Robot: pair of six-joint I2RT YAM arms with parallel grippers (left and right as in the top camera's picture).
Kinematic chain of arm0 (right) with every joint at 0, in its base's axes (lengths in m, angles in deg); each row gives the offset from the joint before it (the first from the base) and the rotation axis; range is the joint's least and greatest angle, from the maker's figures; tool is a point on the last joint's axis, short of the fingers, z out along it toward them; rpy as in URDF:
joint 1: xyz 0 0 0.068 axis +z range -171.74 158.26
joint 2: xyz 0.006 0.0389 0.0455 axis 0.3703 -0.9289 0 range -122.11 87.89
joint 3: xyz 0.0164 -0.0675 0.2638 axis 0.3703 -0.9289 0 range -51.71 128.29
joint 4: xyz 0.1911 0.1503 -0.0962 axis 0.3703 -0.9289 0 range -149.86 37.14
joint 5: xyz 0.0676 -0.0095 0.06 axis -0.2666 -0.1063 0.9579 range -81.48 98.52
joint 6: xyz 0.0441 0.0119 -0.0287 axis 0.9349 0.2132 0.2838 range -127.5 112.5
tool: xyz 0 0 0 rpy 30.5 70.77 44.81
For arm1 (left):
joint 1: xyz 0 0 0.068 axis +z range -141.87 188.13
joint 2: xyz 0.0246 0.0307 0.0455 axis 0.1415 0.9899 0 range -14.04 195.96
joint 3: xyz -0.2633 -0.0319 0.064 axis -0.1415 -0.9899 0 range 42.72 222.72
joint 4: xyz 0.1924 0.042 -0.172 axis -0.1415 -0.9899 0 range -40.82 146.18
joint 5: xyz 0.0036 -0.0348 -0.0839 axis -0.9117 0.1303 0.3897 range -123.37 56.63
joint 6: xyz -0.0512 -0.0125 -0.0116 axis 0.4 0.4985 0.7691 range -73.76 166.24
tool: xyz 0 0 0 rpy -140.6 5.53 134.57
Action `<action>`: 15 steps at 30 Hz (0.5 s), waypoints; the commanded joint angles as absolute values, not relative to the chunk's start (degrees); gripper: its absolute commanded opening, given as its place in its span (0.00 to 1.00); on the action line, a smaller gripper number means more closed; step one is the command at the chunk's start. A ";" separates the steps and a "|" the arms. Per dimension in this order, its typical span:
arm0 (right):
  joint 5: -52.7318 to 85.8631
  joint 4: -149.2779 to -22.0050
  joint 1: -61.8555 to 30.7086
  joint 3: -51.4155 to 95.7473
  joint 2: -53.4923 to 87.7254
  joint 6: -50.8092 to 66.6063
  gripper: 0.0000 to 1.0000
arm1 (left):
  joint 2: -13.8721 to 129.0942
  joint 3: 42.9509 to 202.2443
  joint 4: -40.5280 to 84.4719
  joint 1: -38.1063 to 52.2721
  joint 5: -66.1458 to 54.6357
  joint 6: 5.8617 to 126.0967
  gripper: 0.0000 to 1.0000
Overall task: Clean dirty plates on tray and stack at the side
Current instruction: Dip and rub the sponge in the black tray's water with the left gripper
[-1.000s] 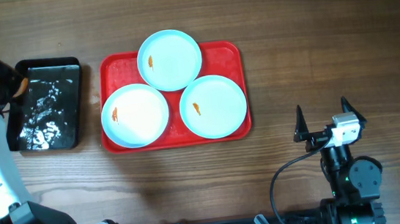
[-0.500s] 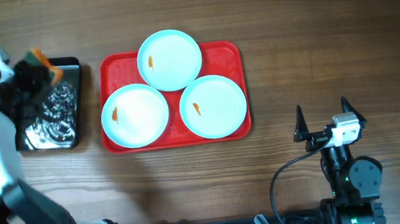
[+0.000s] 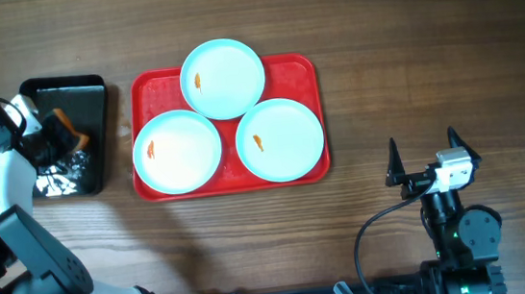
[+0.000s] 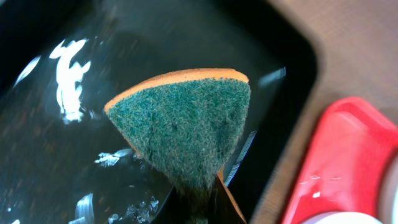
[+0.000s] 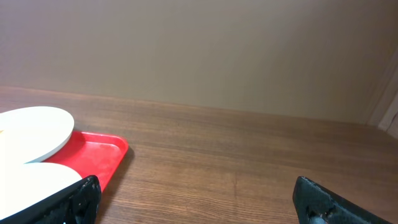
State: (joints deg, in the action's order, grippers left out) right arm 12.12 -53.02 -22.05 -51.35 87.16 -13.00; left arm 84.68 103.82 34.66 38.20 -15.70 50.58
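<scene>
Three pale plates [image 3: 223, 78], each with a small orange smear, are lying on the red tray [image 3: 150, 88] at mid-table, one behind and two in front. The left gripper [image 3: 59, 139] is pinching a green-and-orange sponge [image 4: 186, 121] over the wet black tray [image 3: 86, 94]. The right gripper [image 3: 427, 160] is sitting well apart at the right, fingers spread wide, holding nothing.

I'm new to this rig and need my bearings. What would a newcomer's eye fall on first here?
The red tray at mid-table, carrying three pale plates, each with a small orange smear. Next, the green-and-orange sponge pinched in the left gripper over the wet black tray on the left. The right gripper sits open off to the right.
</scene>
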 commanded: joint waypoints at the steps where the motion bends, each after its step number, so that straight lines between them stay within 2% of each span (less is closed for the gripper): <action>1: 11.99 -52.82 -22.10 -51.42 87.62 -13.48 1.00 | 75.61 105.42 37.24 38.37 -6.69 49.20 0.04; 6: 11.99 -52.82 -22.10 -51.42 87.62 -13.48 1.00 | 68.75 105.22 37.89 38.37 -5.78 46.19 0.04; 9: 11.99 -52.82 -22.10 -51.42 87.62 -13.50 1.00 | 73.21 101.07 39.36 38.41 -7.55 38.89 0.04; 12: 11.99 -52.82 -22.10 -51.42 87.62 -13.50 1.00 | 79.92 99.45 40.98 39.03 -9.84 38.95 0.04; 15: 11.99 -52.82 -22.10 -51.42 87.62 -13.48 1.00 | 80.38 99.65 42.09 39.55 -6.17 38.95 0.04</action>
